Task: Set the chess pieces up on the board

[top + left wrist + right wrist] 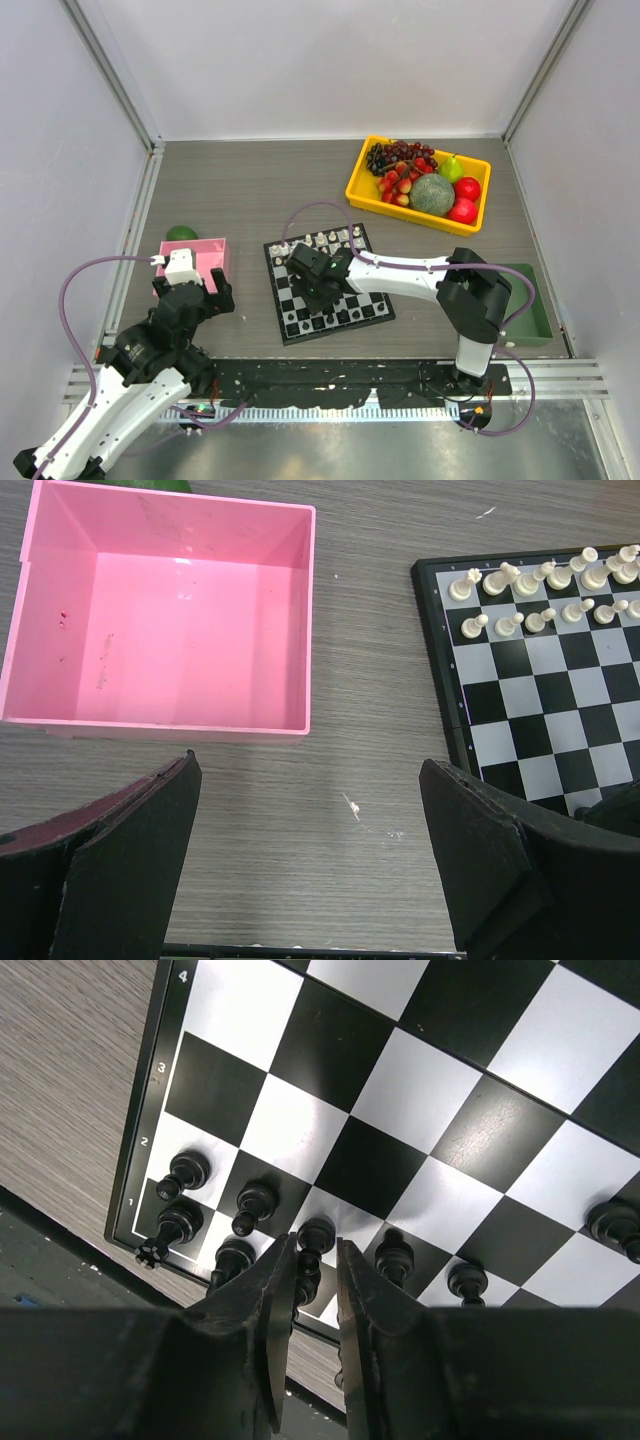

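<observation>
While the left pincer [310, 870] hangs wide open over the counter [370, 730], pink tray [160, 610] at its 11 o'clock, the board [293, 312] lies mid-counter, white pieces [530, 590] lining its 12 o'clock edge, and the right pincer [318, 1290] opens narrowly over a black piece [316, 1232] in the 6 o'clock rows.

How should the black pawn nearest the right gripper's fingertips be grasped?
Pinch the black pawn by its narrow neck under the head, from straight above. It stands upright on a wide base, and neighbouring pieces close on both sides leave little room sideways.
</observation>
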You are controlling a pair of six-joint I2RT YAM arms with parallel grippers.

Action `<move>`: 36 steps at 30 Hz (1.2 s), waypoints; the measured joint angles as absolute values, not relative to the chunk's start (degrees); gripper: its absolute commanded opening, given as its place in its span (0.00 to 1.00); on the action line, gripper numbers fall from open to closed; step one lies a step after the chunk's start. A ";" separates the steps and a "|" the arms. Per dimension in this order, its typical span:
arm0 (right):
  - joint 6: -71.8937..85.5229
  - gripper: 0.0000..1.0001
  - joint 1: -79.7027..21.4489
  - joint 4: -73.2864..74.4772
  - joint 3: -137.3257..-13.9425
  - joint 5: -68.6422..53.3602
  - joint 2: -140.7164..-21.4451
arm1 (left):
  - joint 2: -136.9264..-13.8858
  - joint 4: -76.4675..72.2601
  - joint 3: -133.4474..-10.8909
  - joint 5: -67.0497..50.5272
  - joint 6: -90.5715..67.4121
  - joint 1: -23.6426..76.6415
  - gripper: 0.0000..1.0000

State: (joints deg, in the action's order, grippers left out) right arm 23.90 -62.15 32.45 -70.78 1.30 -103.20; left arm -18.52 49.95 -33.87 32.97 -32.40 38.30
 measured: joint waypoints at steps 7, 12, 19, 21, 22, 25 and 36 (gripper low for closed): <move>23.88 0.37 -62.15 33.50 -71.05 2.24 -102.98 | -18.52 49.95 -33.87 32.97 -32.40 38.30 0.99; 23.83 0.39 -62.15 34.15 -71.85 3.42 -101.12 | -18.52 49.95 -33.87 32.97 -32.40 38.30 0.99; 23.86 0.39 -61.28 34.52 -71.85 5.17 -97.30 | -18.52 49.95 -33.85 32.97 -32.40 38.30 0.99; 23.88 0.39 -60.64 34.57 -71.70 5.61 -96.71 | -18.52 49.95 -33.87 32.97 -32.40 38.30 0.99; 23.88 0.39 -60.10 34.50 -71.44 5.78 -96.33 | -18.52 49.95 -33.87 32.97 -32.40 38.30 0.99; 23.88 0.38 -58.43 34.57 -70.35 6.31 -95.70 | -18.52 49.98 -33.87 32.97 -32.40 38.30 0.99; 23.88 0.31 -55.61 34.89 -66.48 6.09 -95.57 | -18.72 49.95 -33.85 32.97 -32.40 38.30 0.99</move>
